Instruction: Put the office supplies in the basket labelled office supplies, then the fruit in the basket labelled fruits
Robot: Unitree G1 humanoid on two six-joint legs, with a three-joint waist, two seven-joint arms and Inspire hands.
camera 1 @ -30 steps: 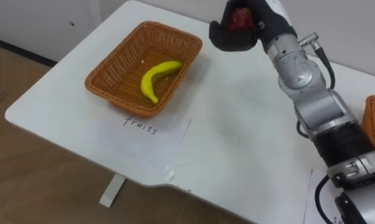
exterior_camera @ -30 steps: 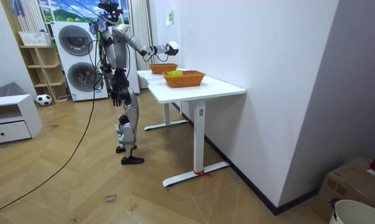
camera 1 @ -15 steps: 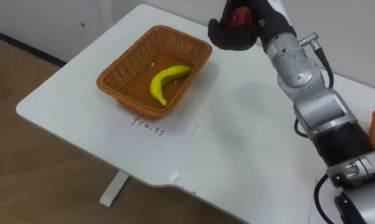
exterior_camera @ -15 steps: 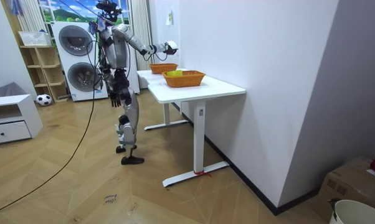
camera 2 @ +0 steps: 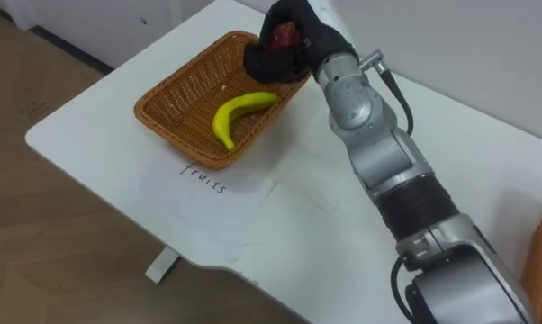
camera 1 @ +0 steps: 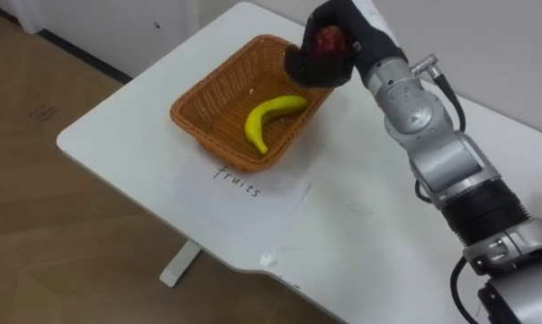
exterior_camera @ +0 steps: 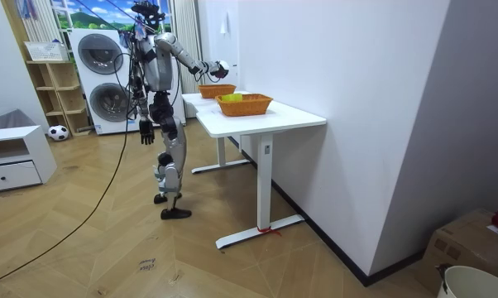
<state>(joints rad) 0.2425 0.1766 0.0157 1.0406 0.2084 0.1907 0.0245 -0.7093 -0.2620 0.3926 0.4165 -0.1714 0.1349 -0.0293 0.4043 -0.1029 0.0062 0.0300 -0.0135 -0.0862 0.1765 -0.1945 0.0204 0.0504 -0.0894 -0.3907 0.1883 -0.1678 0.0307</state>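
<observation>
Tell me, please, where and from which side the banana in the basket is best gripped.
Its thick middle, probably, from straight above: the banana lies flat on the floor of the basket, whose woven walls block a sideways approach.

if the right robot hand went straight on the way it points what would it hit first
Probably nothing on the table: the right robot hand, shut on a red fruit, points almost level, too high to hit the wicker basket, where a banana lies.
</observation>
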